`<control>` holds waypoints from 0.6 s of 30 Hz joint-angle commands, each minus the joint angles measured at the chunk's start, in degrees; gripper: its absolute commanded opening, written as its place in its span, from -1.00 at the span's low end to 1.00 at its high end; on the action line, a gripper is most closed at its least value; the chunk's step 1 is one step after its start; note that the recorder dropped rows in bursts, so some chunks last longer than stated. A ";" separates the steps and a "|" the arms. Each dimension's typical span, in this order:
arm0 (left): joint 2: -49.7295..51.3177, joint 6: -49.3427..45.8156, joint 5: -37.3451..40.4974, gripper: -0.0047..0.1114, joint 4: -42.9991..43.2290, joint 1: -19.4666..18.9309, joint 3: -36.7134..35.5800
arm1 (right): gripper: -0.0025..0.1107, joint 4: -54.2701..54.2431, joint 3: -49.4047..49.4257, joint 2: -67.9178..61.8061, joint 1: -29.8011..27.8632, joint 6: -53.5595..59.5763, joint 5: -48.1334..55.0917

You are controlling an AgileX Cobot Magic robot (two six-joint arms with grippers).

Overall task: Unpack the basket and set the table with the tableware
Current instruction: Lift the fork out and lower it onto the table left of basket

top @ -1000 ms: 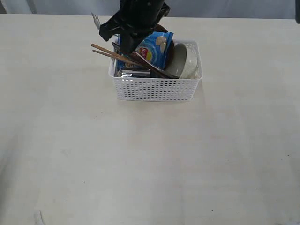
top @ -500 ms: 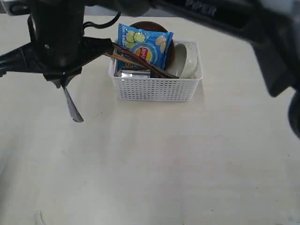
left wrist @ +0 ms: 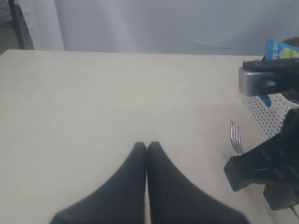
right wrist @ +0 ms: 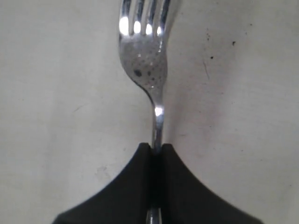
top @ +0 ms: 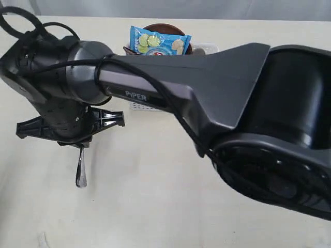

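One piece is out of the basket (left wrist: 268, 114). Your right gripper (right wrist: 156, 149), pinching the fork (top: 80, 173) by its neck, has swung it away from the basket toward the table's (top: 155, 206) left edge and brought it lower. Its free end hangs close over the surface, and you cannot tell whether it touches. Setting it down looks like the next step. Your left gripper (left wrist: 147, 151) hangs empty, fingers pressed together. The chip bag (top: 158, 42) stays in the basket.

Exterior looks down; both wrist views share the fork (right wrist: 143, 58).
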State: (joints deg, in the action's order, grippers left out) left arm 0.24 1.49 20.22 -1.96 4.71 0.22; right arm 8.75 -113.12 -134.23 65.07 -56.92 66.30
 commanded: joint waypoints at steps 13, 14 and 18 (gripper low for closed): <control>-0.24 -0.13 -0.59 -0.92 0.16 -0.17 -0.22 | -0.96 5.12 -0.11 -2.81 0.48 -6.29 0.14; -0.24 -0.13 -0.59 -0.92 0.16 -0.17 -0.22 | -0.96 5.12 -0.11 -2.81 0.37 -6.29 0.01; -0.24 -0.13 -0.59 -0.92 0.16 -0.17 -0.22 | -0.96 6.03 -0.11 -2.81 0.37 -6.29 -1.39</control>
State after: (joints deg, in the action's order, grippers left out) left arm 0.24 1.49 20.22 -1.96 4.71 0.22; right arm 13.33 -113.12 -137.21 65.79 -62.98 65.90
